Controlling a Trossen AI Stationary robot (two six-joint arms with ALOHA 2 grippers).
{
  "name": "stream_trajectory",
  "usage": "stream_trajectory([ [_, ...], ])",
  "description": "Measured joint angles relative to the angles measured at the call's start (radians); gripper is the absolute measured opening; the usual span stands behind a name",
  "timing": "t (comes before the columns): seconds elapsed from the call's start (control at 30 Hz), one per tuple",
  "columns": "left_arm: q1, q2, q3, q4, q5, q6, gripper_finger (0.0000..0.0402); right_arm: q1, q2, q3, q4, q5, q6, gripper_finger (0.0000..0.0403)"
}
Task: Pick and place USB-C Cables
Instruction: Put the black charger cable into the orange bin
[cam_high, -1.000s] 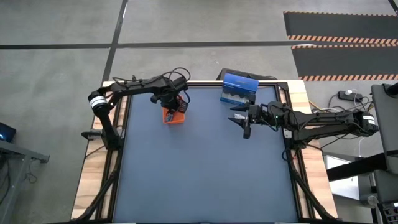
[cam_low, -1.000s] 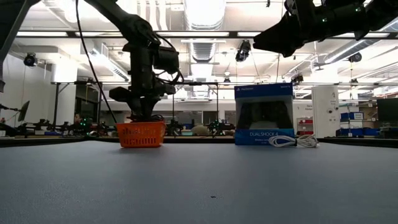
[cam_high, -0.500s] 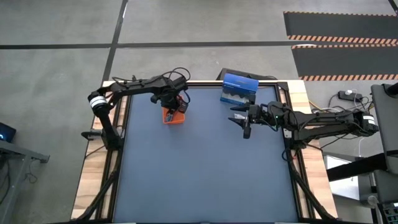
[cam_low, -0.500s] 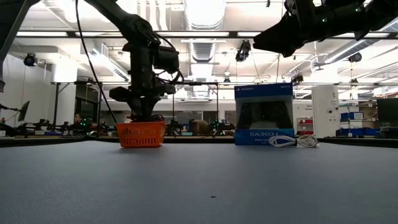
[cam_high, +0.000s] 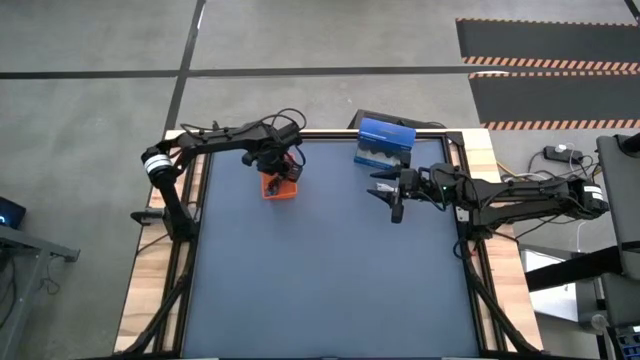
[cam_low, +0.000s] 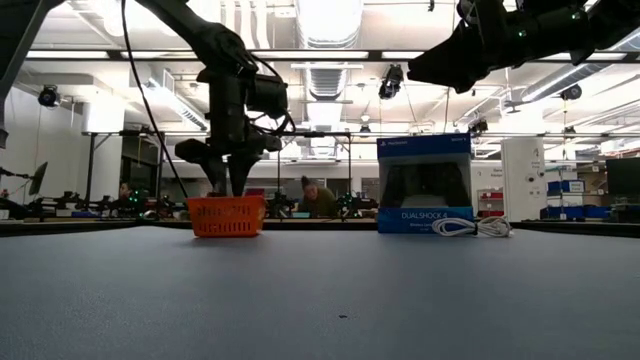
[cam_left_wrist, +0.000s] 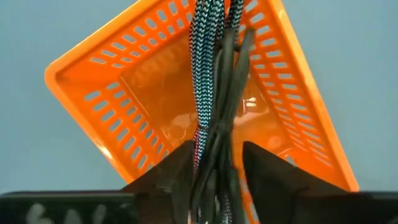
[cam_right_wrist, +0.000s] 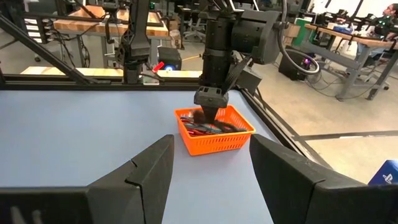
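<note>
An orange basket (cam_high: 280, 187) stands near the table's far left. My left gripper (cam_left_wrist: 214, 168) points straight down over it, open. A bundle of USB-C cables runs between its fingers into the basket: a teal-and-white braided one (cam_left_wrist: 202, 74), black ones (cam_left_wrist: 235, 87) and a red one (cam_right_wrist: 198, 130). A white cable (cam_low: 470, 227) lies on the table in front of the blue box (cam_low: 424, 185). My right gripper (cam_high: 393, 200) hovers open and level to the basket's right, well above the table, with nothing in it. My left gripper's fingers (cam_left_wrist: 177, 171) stand apart on either side of the cable bundle (cam_left_wrist: 214, 146), coming from above, and the cables run down into the basket. Whether a finger touches the bundle cannot be told.
The blue box (cam_high: 385, 143) stands at the far edge, right of centre. The near half of the dark mat (cam_high: 330, 290) is bare. Behind the table are workbenches (cam_right_wrist: 93, 25) and a person (cam_low: 310, 197).
My left gripper has opened above the basket without moving; in the low view its fingertips now stand clearly apart. The dark cable loops that showed above the basket's rim no longer show there.
</note>
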Motion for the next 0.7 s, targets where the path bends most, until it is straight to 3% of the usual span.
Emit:
stream_trajectory([
  [0.3, 0.000, 0.000, 0.000, 0.000, 0.000, 0.001, 0.0194, 0.000, 0.000, 0.000, -0.003, 0.000, -0.001, 0.0203],
  [0.7, -0.001, -0.087, 0.000, -0.034, 0.006, 0.058, 0.0201, 0.000, 0.000, 0.000, -0.008, 0.000, -0.004, 0.0203],
])
